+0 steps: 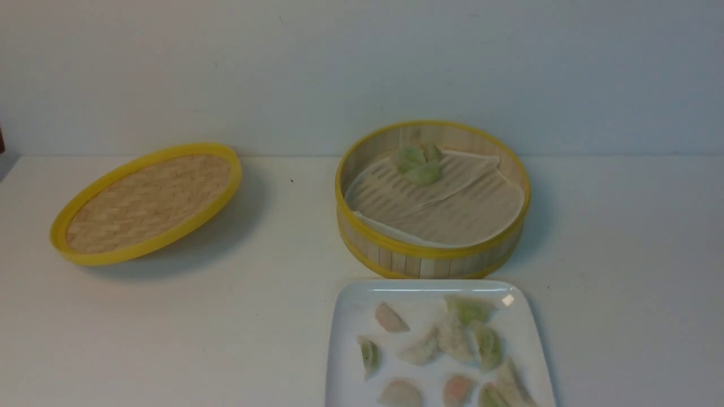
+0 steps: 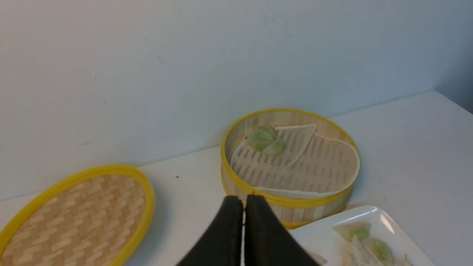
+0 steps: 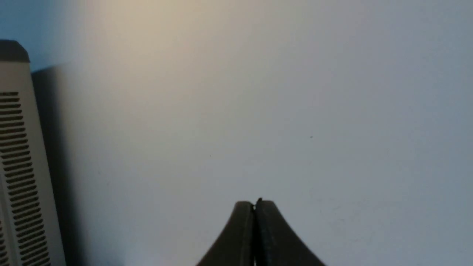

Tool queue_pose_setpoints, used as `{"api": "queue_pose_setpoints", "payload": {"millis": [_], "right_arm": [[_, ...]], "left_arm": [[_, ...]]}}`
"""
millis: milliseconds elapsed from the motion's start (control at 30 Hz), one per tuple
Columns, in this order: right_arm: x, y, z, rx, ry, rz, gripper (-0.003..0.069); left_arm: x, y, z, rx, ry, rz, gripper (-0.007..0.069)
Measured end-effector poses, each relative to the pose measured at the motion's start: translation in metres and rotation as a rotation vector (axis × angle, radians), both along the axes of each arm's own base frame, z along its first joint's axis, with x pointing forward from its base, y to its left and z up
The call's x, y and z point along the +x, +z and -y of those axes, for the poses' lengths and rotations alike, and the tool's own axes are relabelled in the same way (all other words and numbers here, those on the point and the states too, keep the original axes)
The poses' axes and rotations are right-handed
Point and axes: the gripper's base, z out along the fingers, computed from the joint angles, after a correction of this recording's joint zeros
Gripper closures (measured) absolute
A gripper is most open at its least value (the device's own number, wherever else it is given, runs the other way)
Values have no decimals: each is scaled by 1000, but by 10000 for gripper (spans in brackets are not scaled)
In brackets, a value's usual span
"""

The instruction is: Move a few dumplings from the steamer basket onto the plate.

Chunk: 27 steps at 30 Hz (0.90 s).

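Your plate (image 1: 350,362) at lower centre holds several dumplings (image 1: 452,339); both jaws clenched empty, so reopen before the steamer basket (image 1: 432,257).

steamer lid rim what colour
Yellow, around a pale woven bamboo centre on the lid; clearest in the front view.

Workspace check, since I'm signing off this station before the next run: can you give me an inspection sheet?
Surface: white table, no spills seen.
Job's things: steamer basket open, a small cluster of green dumplings on its liner near the far wall; plate in front of it holds several dumplings.
Clutter: woven lid lies apart on the robot's left, tilted.
Grippers: left gripper shut, empty; right gripper shut, empty, facing the wall.
Cables: nothing seen.
Surroundings: plain wall; a vented panel in the right wrist view.
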Motion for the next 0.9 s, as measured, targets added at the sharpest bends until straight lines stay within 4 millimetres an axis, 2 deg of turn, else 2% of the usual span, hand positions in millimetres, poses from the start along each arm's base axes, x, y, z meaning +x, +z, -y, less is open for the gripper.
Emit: {"api": "queue_pose_setpoints", "payload": {"millis": [900], "right_arm": [[-3, 1, 0, 30, 22, 8, 673]], "left_arm": [[0, -2, -2, 18, 14, -24, 631]]}}
